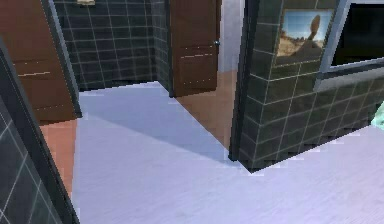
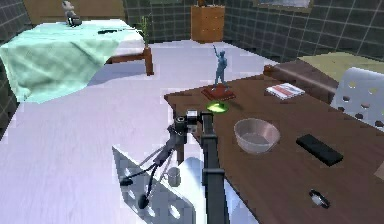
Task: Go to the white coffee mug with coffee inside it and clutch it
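One bowl (image 2: pixel 256 134) on tbl (image 2: pixel 285 178) (near jaws).

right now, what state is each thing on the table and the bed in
statue, upright on the table
bowl, upright, looks empty
book, shut, lying flat
black slab, lying flat
bed, green blanket draped over its side
chair, upright at the table
fingers, cannot tell if they hold anything
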